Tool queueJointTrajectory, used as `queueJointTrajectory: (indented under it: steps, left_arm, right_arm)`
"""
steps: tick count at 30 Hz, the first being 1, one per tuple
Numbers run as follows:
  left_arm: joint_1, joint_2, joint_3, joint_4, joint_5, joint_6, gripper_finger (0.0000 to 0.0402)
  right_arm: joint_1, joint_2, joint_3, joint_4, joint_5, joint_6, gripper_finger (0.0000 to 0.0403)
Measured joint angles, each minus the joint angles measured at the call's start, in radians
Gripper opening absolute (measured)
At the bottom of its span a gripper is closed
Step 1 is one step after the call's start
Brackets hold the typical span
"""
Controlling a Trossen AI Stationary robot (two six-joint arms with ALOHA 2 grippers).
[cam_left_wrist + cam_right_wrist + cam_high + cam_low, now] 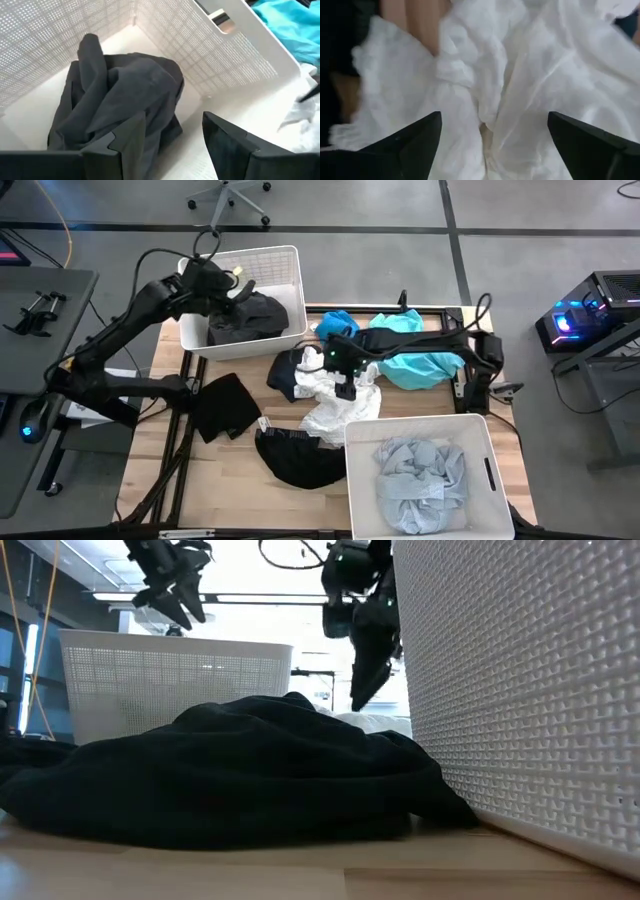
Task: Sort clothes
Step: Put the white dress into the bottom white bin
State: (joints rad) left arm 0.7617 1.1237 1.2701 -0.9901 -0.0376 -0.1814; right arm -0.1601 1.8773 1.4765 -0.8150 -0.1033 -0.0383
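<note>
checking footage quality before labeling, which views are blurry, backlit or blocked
Low view: backlit by bright ceiling lights, both grippers read as silhouettes, and the black garment and near bin block most of the table. Right wrist view: soft, the white garment fills the frame. Left wrist view: fairly clear on the dark garment. High view: evenly lit.

Two black jointed arms (120,330), looped black cables, dark wedge-shaped claw fingers (420,140).
</note>
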Motion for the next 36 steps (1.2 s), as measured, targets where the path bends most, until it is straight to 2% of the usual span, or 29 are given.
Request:
queueJointTrajectory:
  steps: [6,10,14,19,23,26,36]
  left_arm:
    - [-0.062,-0.012,0.0,-0.001,0.0,0.005,0.0184]
    - [-0.101,-0.012,0.0,-0.001,0.01,0.04,0.0184]
    - [-0.137,-0.012,0.0,0.0,0.011,0.063,0.0184]
    - [-0.164,-0.012,0.0,0.0,0.012,0.103,0.0184]
    - [-0.171,-0.012,0.0,0.001,0.012,0.121,0.0184]
    - [-0.172,-0.012,0.0,0.001,0.012,0.135,0.0184]
    - [-0.172,-0.018,0.0,0.0,0.012,0.141,0.0184]
  right_arm:
    - [0.044,0.115,0.001,0.027,0.029,0.015,0.0345]
    - [0.068,0.204,0.006,0.029,0.03,0.077,0.0317]
    - [0.084,0.268,0.01,0.027,0.041,0.172,0.0267]
    - [0.087,0.285,0.011,0.056,0.048,0.305,0.0174]
    - [0.082,0.275,0.02,0.059,0.055,0.39,0.0091]
    - [0.084,0.239,0.046,0.039,0.084,0.44,0.0043]
    - [0.143,0.007,0.196,-0.159,0.393,0.619,0.004]
